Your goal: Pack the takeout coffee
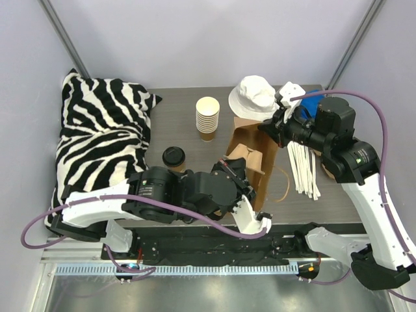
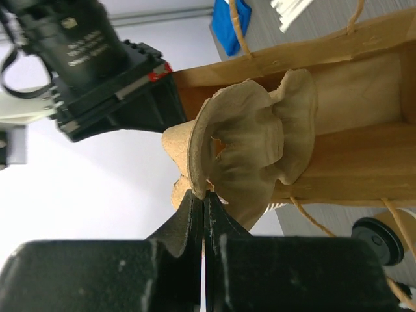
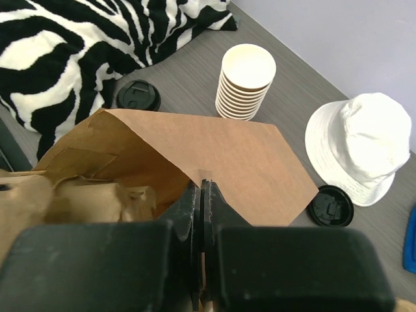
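The takeout coffee (image 1: 173,157), a small brown cup with a black lid, stands on the table left of the open brown paper bag (image 1: 250,140); it also shows in the right wrist view (image 3: 138,96). My left gripper (image 1: 235,170) is shut on the edge of a brown pulp cup carrier (image 2: 253,143), which hangs at the bag's mouth (image 2: 364,149). My right gripper (image 3: 207,185) is shut on the bag's upper rim (image 3: 240,156) and holds the bag (image 1: 250,140) open from the far right side. Neither gripper touches the coffee.
A zebra-striped pillow (image 1: 97,136) fills the left side. A stack of lidless paper cups (image 1: 207,117) stands behind the coffee. A white bucket hat (image 1: 255,96), a loose black lid (image 3: 331,206), white straws (image 1: 304,168) and a blue object (image 1: 313,104) lie to the right.
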Robot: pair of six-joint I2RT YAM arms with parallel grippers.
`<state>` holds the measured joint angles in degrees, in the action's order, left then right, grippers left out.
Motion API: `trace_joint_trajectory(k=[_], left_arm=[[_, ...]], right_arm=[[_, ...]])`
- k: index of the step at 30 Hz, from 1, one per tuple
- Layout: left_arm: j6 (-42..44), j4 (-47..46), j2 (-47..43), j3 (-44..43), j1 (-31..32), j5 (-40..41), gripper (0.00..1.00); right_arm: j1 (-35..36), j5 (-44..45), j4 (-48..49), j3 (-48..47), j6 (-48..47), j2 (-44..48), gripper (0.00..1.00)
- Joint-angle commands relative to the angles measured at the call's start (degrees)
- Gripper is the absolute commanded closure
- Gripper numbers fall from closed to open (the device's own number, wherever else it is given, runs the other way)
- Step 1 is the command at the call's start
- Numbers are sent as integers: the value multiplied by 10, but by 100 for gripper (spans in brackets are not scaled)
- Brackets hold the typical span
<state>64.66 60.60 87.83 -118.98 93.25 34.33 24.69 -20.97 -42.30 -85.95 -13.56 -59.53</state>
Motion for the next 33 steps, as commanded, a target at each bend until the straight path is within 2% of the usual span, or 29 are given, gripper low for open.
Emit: trace_joint_trajectory(k=[1, 6, 13, 16, 20, 28, 33], left_arm=[[-29, 28, 16, -8, -25, 14, 100], [-83, 64, 44, -53, -71, -38, 100], [-111, 108, 60, -66, -87, -98, 100], [-131, 152, 89, -126, -88, -105, 100], [-163, 217, 115, -190, -88, -133, 100], [-203, 258, 106, -169, -91, -141, 100], [-214, 247, 112, -157, -103, -102, 100]], right_arm=[[4, -36, -7, 3, 30, 13, 99], [4, -50, -11, 6, 49, 16, 99], [4, -88, -10, 12, 75, 16, 99], [4, -92, -16, 5, 85, 11, 99], [5, -143, -22, 5, 116, 7, 99], [10, -166, -42, 11, 166, 2, 99], [10, -99, -43, 8, 176, -5, 99]])
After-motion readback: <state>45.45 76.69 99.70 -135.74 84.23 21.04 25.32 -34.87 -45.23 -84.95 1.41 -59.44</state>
